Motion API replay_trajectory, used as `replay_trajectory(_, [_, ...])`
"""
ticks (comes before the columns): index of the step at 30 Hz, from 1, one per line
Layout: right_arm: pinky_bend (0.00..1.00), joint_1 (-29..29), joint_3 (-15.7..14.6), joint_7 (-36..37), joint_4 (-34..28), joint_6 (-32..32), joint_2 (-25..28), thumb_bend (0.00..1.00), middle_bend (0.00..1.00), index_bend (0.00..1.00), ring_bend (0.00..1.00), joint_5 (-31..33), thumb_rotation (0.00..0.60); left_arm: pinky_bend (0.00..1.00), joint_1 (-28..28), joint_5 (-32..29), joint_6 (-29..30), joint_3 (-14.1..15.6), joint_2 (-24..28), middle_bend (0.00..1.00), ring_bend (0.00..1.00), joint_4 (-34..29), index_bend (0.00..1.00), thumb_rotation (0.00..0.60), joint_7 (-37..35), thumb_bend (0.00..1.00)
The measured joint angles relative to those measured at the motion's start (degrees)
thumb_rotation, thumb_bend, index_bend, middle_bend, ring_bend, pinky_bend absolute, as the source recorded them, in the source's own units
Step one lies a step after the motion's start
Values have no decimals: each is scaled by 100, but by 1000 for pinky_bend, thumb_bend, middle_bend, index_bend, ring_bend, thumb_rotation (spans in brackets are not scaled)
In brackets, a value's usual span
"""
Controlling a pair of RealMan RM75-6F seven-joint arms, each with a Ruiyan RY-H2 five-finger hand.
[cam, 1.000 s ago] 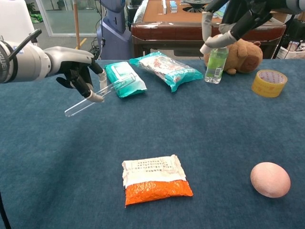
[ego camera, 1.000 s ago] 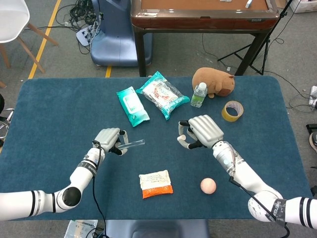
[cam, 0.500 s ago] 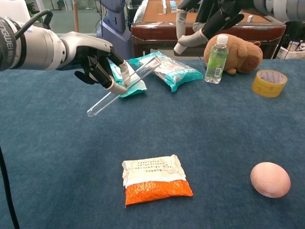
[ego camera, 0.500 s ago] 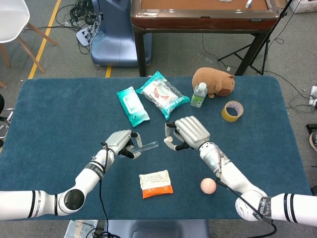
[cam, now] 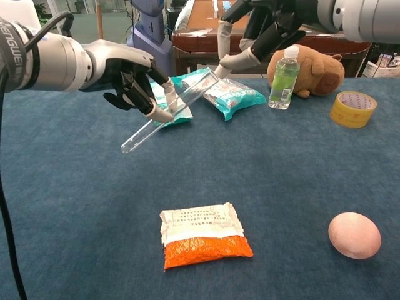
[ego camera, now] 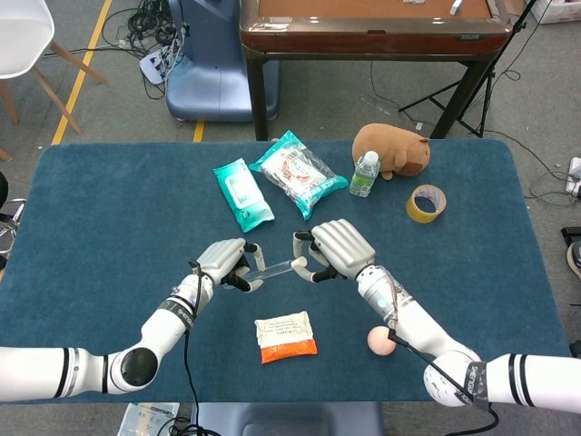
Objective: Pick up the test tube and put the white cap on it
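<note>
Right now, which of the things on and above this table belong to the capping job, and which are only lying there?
Belonging to the job:
- test tube, held by the left hand
- right hand, at the tube's open end; the white cap cannot be made out

Only lying about:
- wet wipes pack
- snack bag
- water bottle
- plush capybara
- tape roll
- orange sachet
- pink ball

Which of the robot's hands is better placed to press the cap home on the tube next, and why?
The right hand, probably. Its fingers are at the open upper end of the test tube, seemingly holding the white cap, though the cap itself is hard to make out. The left hand grips the tilted tube mid-length, so it must steady it.
</note>
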Motion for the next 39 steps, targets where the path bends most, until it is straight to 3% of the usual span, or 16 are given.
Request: replay_trajectory(39, [1000,214,-146,28,293,101,-426,442,954,627,1000,-10,600,1000,-255,-157,-301,194,105,1000,940,101,618,600,-523,292])
